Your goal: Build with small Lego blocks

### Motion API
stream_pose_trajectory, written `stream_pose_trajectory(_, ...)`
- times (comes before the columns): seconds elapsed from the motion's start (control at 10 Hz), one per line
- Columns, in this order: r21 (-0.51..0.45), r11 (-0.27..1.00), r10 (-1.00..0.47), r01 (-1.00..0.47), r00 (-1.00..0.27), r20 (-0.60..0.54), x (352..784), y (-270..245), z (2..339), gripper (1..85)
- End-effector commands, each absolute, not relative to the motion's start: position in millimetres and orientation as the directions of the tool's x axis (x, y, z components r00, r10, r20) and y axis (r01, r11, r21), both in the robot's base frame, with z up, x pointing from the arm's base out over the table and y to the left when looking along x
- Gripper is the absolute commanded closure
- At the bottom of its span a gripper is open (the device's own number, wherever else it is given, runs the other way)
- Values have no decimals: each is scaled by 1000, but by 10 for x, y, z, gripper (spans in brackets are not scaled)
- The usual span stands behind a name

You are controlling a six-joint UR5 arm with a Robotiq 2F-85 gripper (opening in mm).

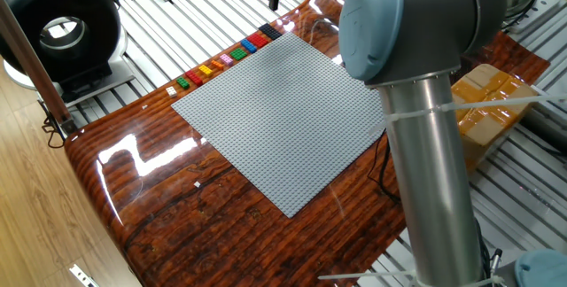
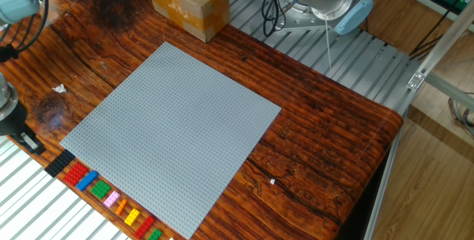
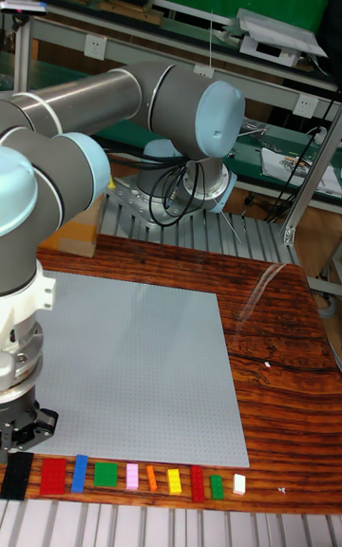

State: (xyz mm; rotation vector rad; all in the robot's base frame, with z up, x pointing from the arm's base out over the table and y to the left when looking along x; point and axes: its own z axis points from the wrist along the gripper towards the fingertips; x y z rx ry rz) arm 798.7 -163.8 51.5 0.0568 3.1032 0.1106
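— Where: small Lego blocks (image 3: 123, 478) lined up along bottom edge of frame, just beside grey baseplate (image 3: 133, 367), apparently staged for picking.

— And gripper (image 3: 27, 429)? Lower left, poised above black block (image 3: 17, 474) at row's end; jaws' spread impossible to tell. Nothing built yet.

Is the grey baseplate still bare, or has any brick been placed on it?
Bare. The baseplate shows only studs; the bricks lie in a row beside its edge.
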Motion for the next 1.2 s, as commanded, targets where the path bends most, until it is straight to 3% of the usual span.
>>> stream_pose_trajectory(0.0,80,997,22,19,-999,-36,7935,-1600,382,530)
stream_pose_trajectory(0.6,81,997,16,13,-999,-37,7924,-1547,327,430)
stream_pose_trajectory(1.1,76,997,24,20,-999,-49,7964,-1556,202,440)
